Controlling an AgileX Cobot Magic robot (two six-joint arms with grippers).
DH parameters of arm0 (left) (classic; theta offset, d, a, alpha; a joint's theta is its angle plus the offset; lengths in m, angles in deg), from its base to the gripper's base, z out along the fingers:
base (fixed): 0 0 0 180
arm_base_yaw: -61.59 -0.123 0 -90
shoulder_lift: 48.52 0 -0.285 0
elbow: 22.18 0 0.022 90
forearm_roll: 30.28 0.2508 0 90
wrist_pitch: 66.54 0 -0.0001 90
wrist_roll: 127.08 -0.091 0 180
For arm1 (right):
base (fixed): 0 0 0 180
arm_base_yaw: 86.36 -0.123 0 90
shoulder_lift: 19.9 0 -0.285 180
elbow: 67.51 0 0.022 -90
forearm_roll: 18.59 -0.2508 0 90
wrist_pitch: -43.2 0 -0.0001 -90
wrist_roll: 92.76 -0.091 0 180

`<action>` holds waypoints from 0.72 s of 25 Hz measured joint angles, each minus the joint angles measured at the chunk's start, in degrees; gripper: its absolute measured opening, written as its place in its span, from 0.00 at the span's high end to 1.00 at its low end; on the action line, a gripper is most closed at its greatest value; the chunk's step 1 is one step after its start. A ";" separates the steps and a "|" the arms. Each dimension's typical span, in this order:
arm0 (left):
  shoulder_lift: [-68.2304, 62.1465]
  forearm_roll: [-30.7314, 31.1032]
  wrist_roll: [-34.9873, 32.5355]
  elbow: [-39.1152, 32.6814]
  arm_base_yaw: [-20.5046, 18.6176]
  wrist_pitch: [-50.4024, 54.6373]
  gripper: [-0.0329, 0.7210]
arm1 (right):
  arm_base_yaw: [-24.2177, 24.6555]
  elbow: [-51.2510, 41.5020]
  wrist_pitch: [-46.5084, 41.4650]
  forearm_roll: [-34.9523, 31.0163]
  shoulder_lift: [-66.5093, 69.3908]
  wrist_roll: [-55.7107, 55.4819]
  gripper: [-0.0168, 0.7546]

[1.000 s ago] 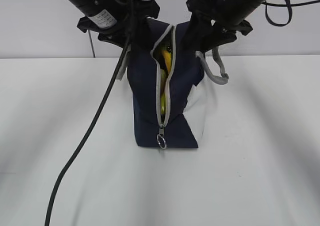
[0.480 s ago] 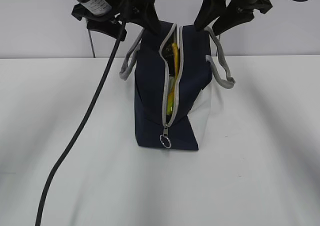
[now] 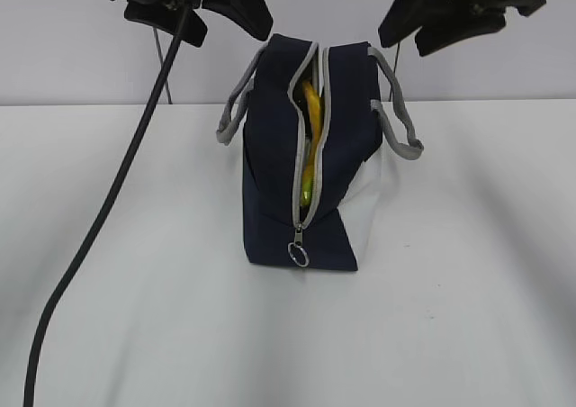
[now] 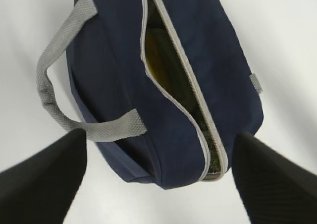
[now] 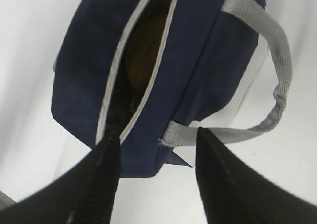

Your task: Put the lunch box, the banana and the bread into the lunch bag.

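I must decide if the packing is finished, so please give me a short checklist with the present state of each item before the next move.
1. banana inside lunch bag: ok, yellow shows through the slot.
2. bread inside: ok, a brown rounded shape shows in the right wrist view.
3. Lunch box inside: cannot tell, hidden.
4. left gripper empty and clear of the bag: ok, open.
5. right gripper empty and clear: ok, open.
6. Zipper closed: not ok, ring pull sits at the low end.

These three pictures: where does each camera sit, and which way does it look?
Exterior view: in front of the table, looking slightly down at the lunch bag; both arms show at the top.
Left wrist view: above the bag, looking down; open left pincer frames it.
Right wrist view: the same from the other side, with the open right pincer.
All share the bag's open zipper slit.
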 joint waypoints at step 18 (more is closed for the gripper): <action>8.20 0.35 0.53 -14.25 0.00 -0.52 0.25 | 0.00 -50.51 24.96 -28.11 -22.47 34.98 0.48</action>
